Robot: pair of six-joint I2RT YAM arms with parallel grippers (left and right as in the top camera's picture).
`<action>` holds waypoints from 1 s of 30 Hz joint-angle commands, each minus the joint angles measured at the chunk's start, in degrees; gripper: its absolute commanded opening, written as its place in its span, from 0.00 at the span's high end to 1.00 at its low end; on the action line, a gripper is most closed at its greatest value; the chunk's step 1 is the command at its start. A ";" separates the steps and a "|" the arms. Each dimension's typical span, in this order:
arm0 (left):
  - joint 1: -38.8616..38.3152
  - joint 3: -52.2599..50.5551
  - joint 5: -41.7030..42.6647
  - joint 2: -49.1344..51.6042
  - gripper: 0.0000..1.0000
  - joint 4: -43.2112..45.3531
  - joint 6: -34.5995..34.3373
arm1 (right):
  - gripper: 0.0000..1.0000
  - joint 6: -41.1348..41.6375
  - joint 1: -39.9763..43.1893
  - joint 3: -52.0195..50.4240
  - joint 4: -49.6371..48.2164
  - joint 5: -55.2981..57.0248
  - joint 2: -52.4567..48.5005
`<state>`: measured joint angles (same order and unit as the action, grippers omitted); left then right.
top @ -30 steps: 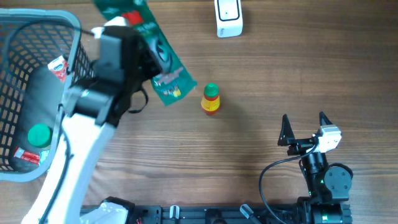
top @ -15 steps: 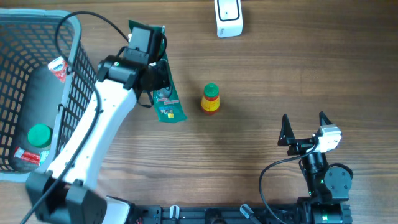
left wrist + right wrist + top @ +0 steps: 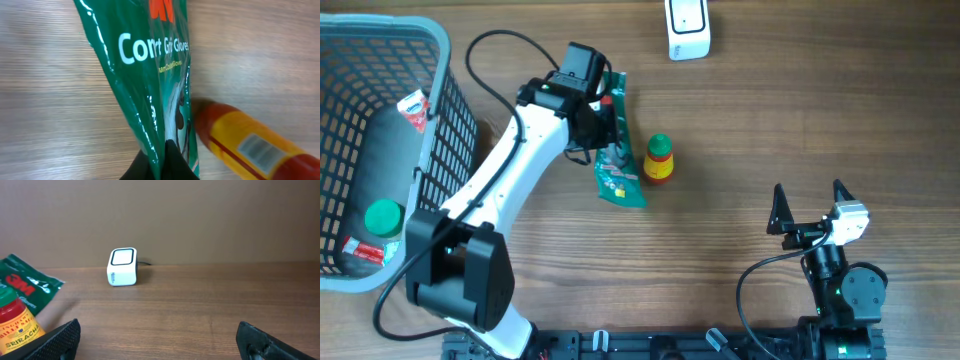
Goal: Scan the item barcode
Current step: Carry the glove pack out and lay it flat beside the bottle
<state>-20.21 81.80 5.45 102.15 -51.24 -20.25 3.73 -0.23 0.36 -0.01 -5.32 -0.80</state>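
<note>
The item is a glossy green glove packet (image 3: 619,172) with white lettering, its lower end resting on the table just left of a small sriracha bottle (image 3: 660,159). My left gripper (image 3: 604,112) is shut on the packet's upper edge. In the left wrist view the black fingertips (image 3: 172,160) pinch the green film (image 3: 145,65), with the yellow-labelled bottle (image 3: 250,145) close on the right. The white barcode scanner (image 3: 687,28) stands at the table's far edge, also seen as a white scanner (image 3: 122,267) in the right wrist view. My right gripper (image 3: 810,205) stands open and empty near the front right.
A grey wire basket (image 3: 440,60) fills the left side, holding a dark bottle with a green cap (image 3: 382,215) and another packaged item. The left arm's cable (image 3: 500,40) loops above the arm. Bare wooden table (image 3: 800,110) lies between scanner and right gripper.
My left arm has swung right and down from beside the basket, carrying the green packet. The packet now sits next to the sriracha bottle. The right arm has not moved.
</note>
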 commanded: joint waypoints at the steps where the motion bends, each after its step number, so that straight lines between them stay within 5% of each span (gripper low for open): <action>1: -2.49 -0.07 2.82 0.42 0.83 0.24 0.33 | 0.01 -0.61 -0.20 -0.07 -0.15 0.31 0.00; 8: -5.11 -0.07 2.82 0.42 0.80 1.09 0.33 | 0.00 -0.61 -0.20 -0.07 -0.15 0.31 0.00; 17: -5.31 -0.04 2.14 0.33 0.46 1.09 0.37 | 0.00 -0.61 -0.20 -0.04 -0.15 0.31 0.00; 23: -4.11 0.35 -0.61 -2.29 0.15 1.09 0.55 | 0.00 -0.59 -0.20 -0.07 -0.15 0.31 0.00; 30: -1.29 3.50 -1.16 -8.92 0.11 1.11 0.55 | 0.00 -0.61 -0.20 -0.07 -0.15 0.31 0.00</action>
<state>-23.20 82.32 5.63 98.85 -50.35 -20.18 3.73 -0.25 0.36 -0.01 -5.32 -0.80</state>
